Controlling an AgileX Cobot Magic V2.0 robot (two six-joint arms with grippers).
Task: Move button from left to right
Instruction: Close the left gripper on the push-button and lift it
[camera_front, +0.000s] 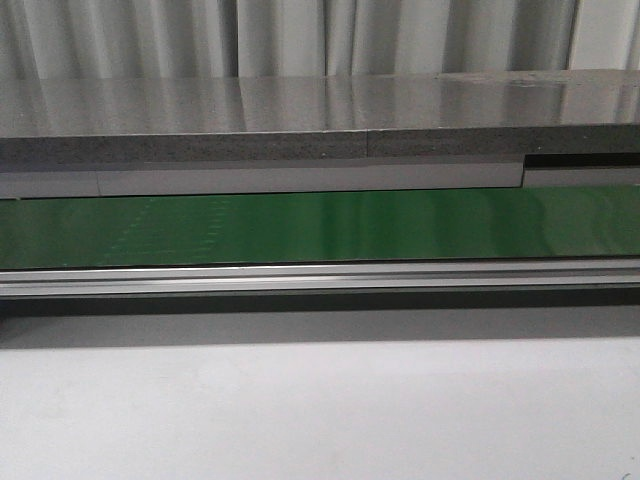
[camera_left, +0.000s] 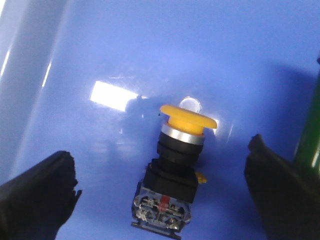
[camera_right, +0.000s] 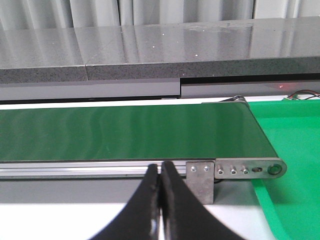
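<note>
In the left wrist view the button (camera_left: 172, 182) lies on its side on a blue surface (camera_left: 150, 60): yellow round cap, silver ring, black body, clear base with a red mark. My left gripper (camera_left: 162, 180) is open, its black fingers (camera_left: 35, 195) wide apart on either side of the button, touching nothing. My right gripper (camera_right: 160, 172) is shut with nothing between its fingers, hanging in front of the green conveyor belt (camera_right: 125, 132). Neither gripper nor the button shows in the front view.
The green conveyor belt (camera_front: 320, 225) runs across the front view with an aluminium rail (camera_front: 320, 278) below and a grey stone ledge (camera_front: 300, 115) behind. A green bin (camera_right: 290, 165) sits at the belt's right end. White tabletop (camera_front: 320, 410) lies in front.
</note>
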